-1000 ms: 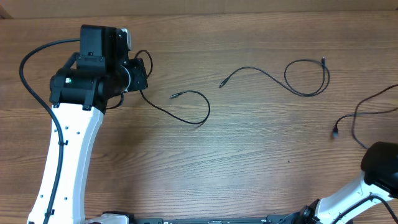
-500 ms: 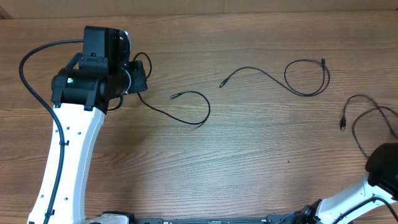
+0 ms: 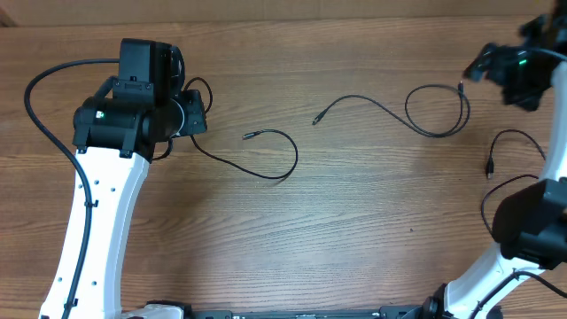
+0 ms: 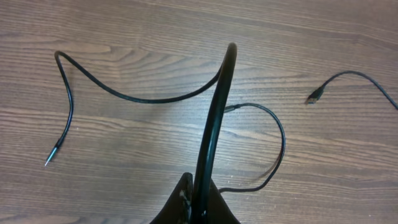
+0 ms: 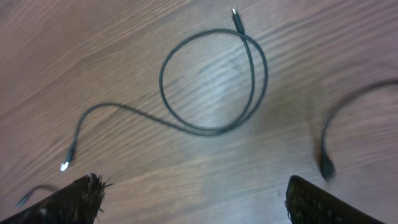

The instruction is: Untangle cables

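While left tool (image 4: 198, 200) pinches one cable (image 4: 210, 124), arching it off desk (image 4: 93, 199) for separation, right tool (image 5: 193, 190) hangs spread wide over looped cable (image 5: 208, 131), likely next pick.

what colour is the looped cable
The looped cable is black; clearest in the right wrist view.

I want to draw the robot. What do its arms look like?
The left arm and right arm are smooth white tubes with chunky black joints. The left one has small dark dots and a thick black wire looping beside it. Each black head carries a tiny green light.
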Controlling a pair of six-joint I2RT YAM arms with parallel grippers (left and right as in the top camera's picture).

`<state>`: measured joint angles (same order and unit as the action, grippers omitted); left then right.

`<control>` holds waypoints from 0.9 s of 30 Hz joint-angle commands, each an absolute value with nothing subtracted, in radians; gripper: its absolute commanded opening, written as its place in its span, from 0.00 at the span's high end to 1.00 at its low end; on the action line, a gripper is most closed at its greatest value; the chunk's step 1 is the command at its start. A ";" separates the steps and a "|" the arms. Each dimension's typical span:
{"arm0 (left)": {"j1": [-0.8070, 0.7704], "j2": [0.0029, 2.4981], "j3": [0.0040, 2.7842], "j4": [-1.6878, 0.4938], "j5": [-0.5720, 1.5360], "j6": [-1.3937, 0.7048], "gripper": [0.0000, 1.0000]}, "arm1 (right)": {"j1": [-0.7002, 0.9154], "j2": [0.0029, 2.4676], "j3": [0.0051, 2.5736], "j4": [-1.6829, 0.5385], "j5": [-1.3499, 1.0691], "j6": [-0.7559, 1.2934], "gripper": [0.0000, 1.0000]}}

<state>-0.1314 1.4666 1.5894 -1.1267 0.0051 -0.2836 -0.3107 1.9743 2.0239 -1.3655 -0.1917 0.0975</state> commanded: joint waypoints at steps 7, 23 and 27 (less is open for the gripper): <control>-0.139 1.472 1.590 -1.127 -0.010 -0.265 0.96 | -0.170 1.961 1.714 -1.101 -0.203 0.117 0.06; -0.139 1.472 1.590 -1.129 -0.010 -0.266 0.96 | 0.220 2.031 1.635 -0.873 -0.236 0.336 0.04; -0.139 1.472 1.590 -1.134 -0.007 -0.266 0.95 | 0.302 2.090 1.635 -0.790 -0.186 0.476 0.04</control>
<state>-0.1314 1.4670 1.5894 -1.1309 0.0029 -0.2836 0.2584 2.0285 1.6417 -0.8291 -0.2348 0.3065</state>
